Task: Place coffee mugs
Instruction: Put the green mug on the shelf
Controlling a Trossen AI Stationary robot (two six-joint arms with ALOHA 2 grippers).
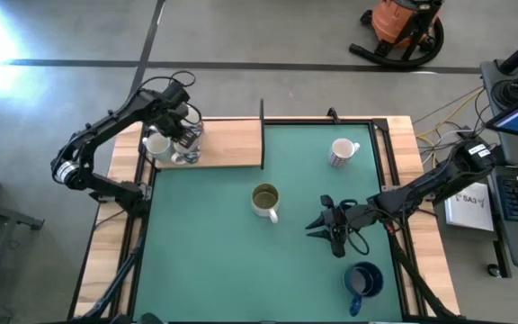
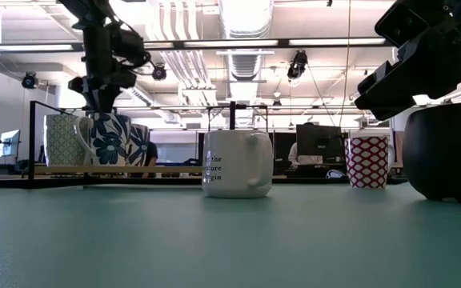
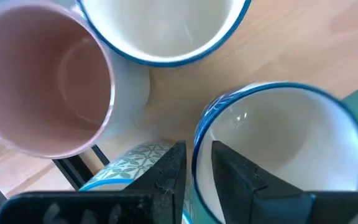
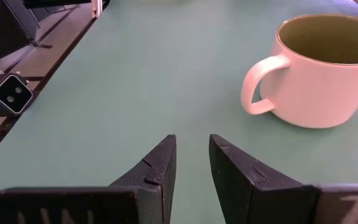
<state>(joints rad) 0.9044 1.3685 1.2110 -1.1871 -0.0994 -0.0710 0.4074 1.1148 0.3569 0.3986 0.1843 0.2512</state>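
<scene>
Jaws of left gripper [image 3: 196, 167] straddling rim of blue-rimmed mug [image 3: 278, 149], one finger inside, one outside; gripped or just let go, cannot tell. Parked among other mugs on wooden board [image 1: 232, 144] at mat's far-left corner. Placing step. Next: lift straight clear. Right gripper [image 4: 192, 163] empty, slightly parted, near olive-lined mug [image 4: 322, 71] mid-mat.

Wide open green bench [image 1: 205, 261] on the left side; mugs crowd the wooden shelf [image 1: 232, 144], and the olive-lined mug [image 1: 265, 199] blocks the centre.
</scene>
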